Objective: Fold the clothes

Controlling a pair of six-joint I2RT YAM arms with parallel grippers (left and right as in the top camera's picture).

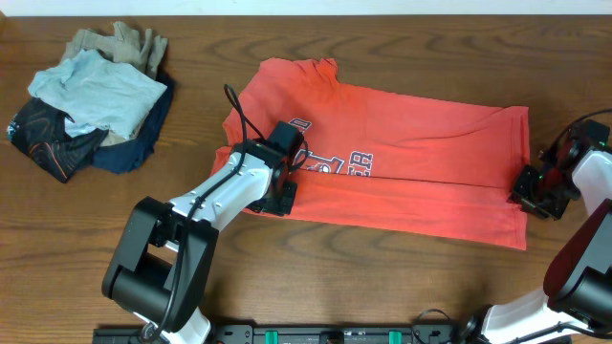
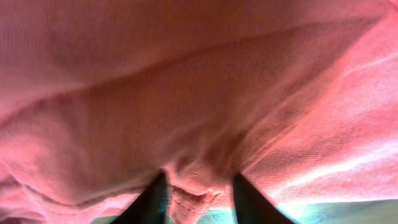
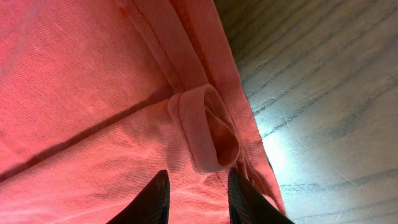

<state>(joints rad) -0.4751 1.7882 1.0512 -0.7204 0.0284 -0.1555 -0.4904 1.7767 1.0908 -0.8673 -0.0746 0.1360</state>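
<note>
Spanning the middle of the wood-grain worktop (image 1: pixel 382 287), the coral-red T-shirt (image 1: pixel 430 153) lies spread with its long side running left to right, well apart from the heap of other garments (image 1: pixel 91 105) in the far left corner. The biggest risk, as I judge it, is an uneven lift: if one arm rises or travels faster than the other, the soft knit will skew and the fold line will run crooked.

My left claw (image 2: pixel 194 186) sits at the near edge by the white lettering (image 1: pixel 335 161), narrow, with a bunched ridge of cloth between its closing fingers. It would be a thin bite that could slip out, or catch only the top layer. My right claw (image 3: pixel 196 186) stands at the shirt's right edge, fingers close together astride the fabric; I cannot tell whether it grips or only rests there. The stitched hem (image 3: pixel 208 130) beside it is curled into a small loop — that could get folded in as a lump.

The cotton looks matte, finely ribbed and limp. The worktop is smooth with a sheen, so the cloth may slide.
</note>
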